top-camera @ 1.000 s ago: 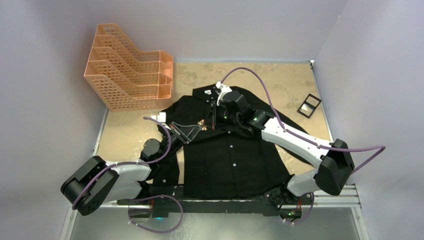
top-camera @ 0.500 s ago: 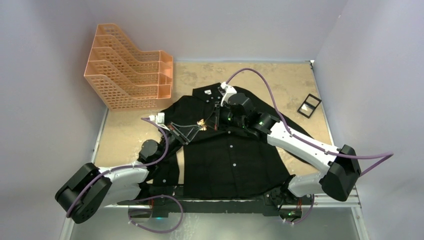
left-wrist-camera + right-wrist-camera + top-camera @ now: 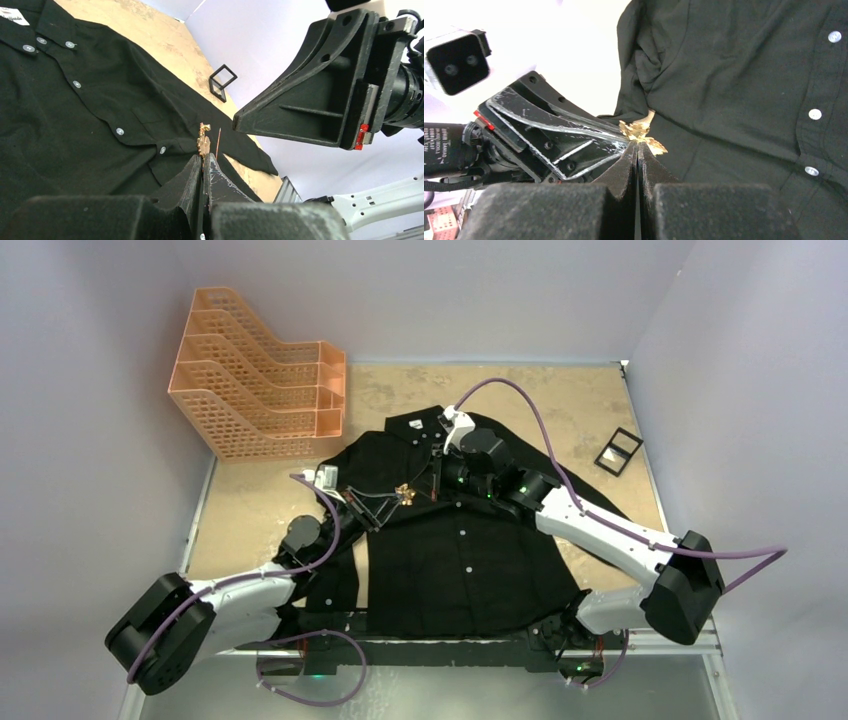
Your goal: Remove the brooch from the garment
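Note:
The black garment (image 3: 460, 550) lies flat on the table, collar away from me. The tiny golden brooch (image 3: 405, 494) is at its left chest. My left gripper (image 3: 398, 498) is shut on the brooch (image 3: 203, 141), which stands up from its tips (image 3: 203, 156) with a thin bare pin beside it. My right gripper (image 3: 433, 478) is shut just right of the brooch. In the right wrist view the brooch (image 3: 640, 132) sits just past its closed tips (image 3: 638, 146), with the left fingers (image 3: 564, 145) coming in from the left. A right finger (image 3: 310, 105) looms in the left wrist view.
An orange mesh file rack (image 3: 260, 380) stands at the back left. A small black frame (image 3: 619, 451) lies on the tan tabletop at the back right. Grey walls close in the table on three sides.
The left gripper and the brooch have shifted slightly toward me. The right arm has drawn back a little to the right, and its gripper stays beside the brooch.

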